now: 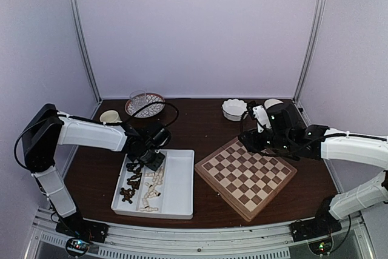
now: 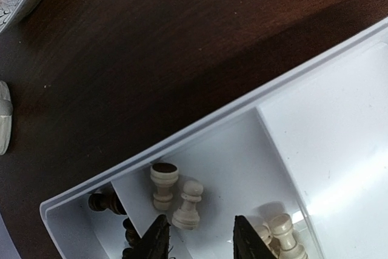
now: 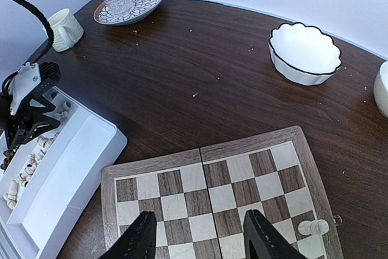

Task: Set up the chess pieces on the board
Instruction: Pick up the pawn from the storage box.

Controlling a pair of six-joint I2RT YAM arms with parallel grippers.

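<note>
Item, left: my left tool (image 2: 200, 225) is hanging open, gripping nothing, over cream chess pieces (image 2: 188, 205) in the white tray (image 2: 339, 137). Dark pieces (image 2: 103, 202) are lying beyond a divider.
Item, right: my right tool (image 3: 200, 219) is hovering open above the board (image 3: 224, 177). One cream piece (image 3: 314, 227) is sitting on a square near its rim.

White arm shells (image 1: 91, 133), black joints (image 1: 39, 137), black cables (image 1: 173, 110)

Lab booth: plain white walls (image 1: 194, 28)
</note>
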